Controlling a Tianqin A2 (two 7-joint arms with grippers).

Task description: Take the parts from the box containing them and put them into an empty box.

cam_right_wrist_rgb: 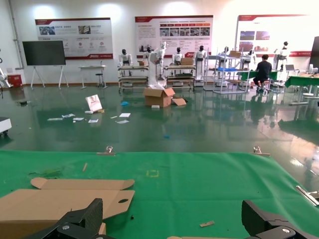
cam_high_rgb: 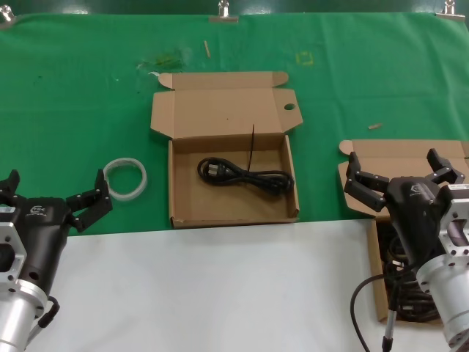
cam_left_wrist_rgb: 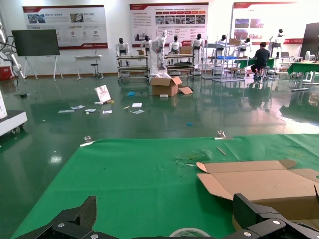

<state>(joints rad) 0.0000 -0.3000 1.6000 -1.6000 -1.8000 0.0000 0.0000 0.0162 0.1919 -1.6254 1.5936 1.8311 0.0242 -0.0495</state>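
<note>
The box with the holed lid (cam_high_rgb: 182, 192) lies open in the middle of the green cloth. One coiled black power cord (cam_high_rgb: 245, 174) lies inside it. The plain-lidded box (cam_high_rgb: 379, 292) sits at the right, mostly hidden by my right arm, with dark cords (cam_high_rgb: 408, 295) showing in it. My right gripper (cam_high_rgb: 399, 167) is open and empty, above that box's far end. My left gripper (cam_high_rgb: 55, 191) is open and empty at the left, near the white ring (cam_high_rgb: 125, 178). The holed lid also shows in the left wrist view (cam_left_wrist_rgb: 259, 181) and the right wrist view (cam_right_wrist_rgb: 60, 204).
The green cloth (cam_high_rgb: 80, 110) covers the far half of the table, and the near half is white (cam_high_rgb: 220, 293). Small scraps (cam_high_rgb: 207, 48) lie on the cloth at the back. Clips (cam_high_rgb: 223, 10) hold the cloth's far edge. The white ring shows just right of my left gripper (cam_left_wrist_rgb: 189, 232).
</note>
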